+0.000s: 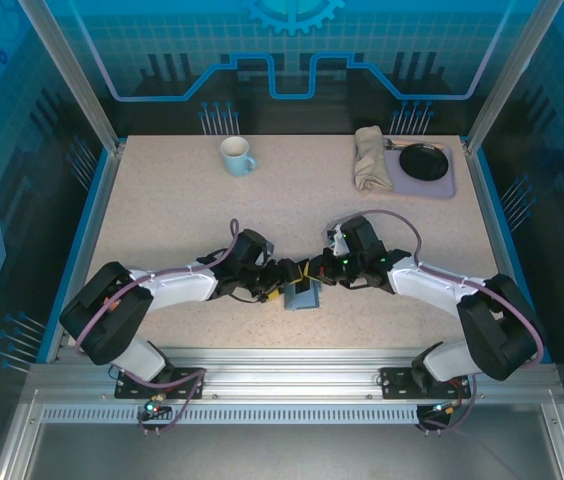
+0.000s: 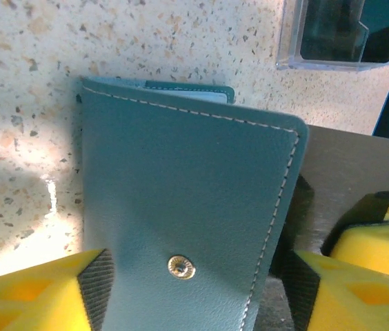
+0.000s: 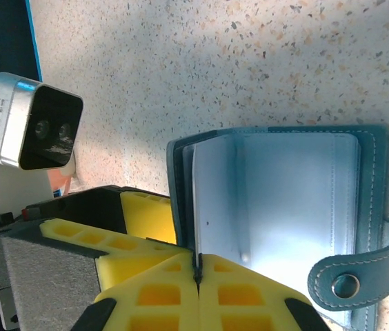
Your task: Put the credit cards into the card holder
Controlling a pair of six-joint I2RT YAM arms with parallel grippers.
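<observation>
The card holder [image 2: 181, 193], a blue-teal wallet with a snap stud, stands on its edge between the two arms [image 1: 304, 296]. Its outer cover is between the yellow fingers of my left gripper [image 2: 194, 289]. The left pad touches its edge, the right pad stands a little off, and the jaws are open. My right gripper [image 3: 198, 269] is shut on a thin credit card [image 3: 212, 200], seen almost edge-on at the wallet's pale inner slots [image 3: 291, 200]. From the left wrist the same card [image 2: 360, 172] shows grey behind the cover.
A clear tiered card rack [image 2: 339, 34] stands just beyond the wallet. At the back of the table are a pale mug [image 1: 236, 156], a folded cloth [image 1: 370, 158] and a purple tray [image 1: 444, 182] holding a black dish [image 1: 423, 160].
</observation>
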